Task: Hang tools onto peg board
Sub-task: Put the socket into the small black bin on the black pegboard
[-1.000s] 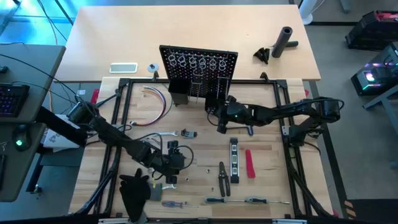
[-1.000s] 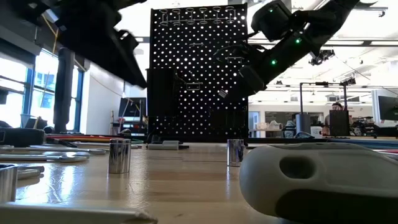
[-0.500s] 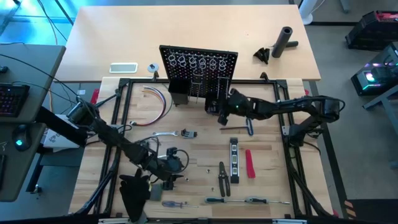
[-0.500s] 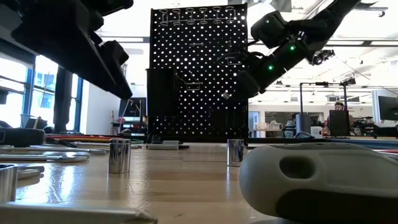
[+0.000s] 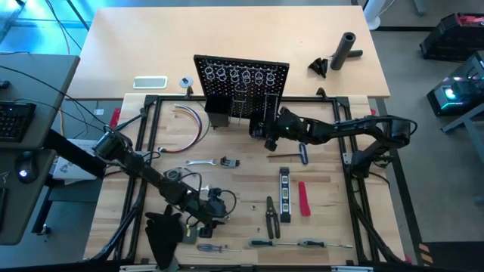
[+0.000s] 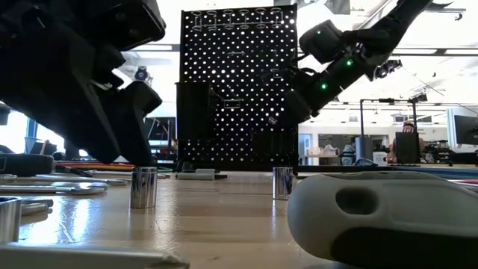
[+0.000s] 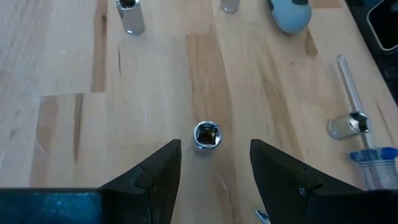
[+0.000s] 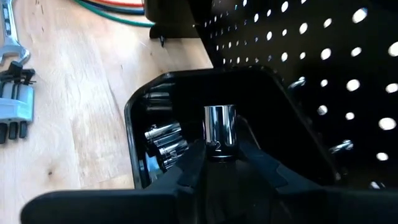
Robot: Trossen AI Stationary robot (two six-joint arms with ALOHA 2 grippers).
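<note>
Over bin [image 8: 140,124]: socket [image 8: 219,132] btwn right jaws

Peg board [image 5: 242,85]: one. Black-yellow level [image 5: 284,195]: one. Red-handled tool [image 5: 303,199]: one. Pliers [image 5: 270,215]: one. Black cylinder [image 5: 347,50]: one. Sockets [image 7: 206,135] loose on table, left wrist view: four. Socket [image 8: 220,134] above black bin [image 8: 140,112], right wrist view: one.

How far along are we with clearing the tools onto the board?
Early stage. Done: a few sockets already lie in the black bin on the peg board. In hand: the right gripper holds another socket over that bin; the left gripper, open, hovers over a loose socket. Left: the level, red-handled tool, pliers, wrench and screwdrivers on the table.
</note>
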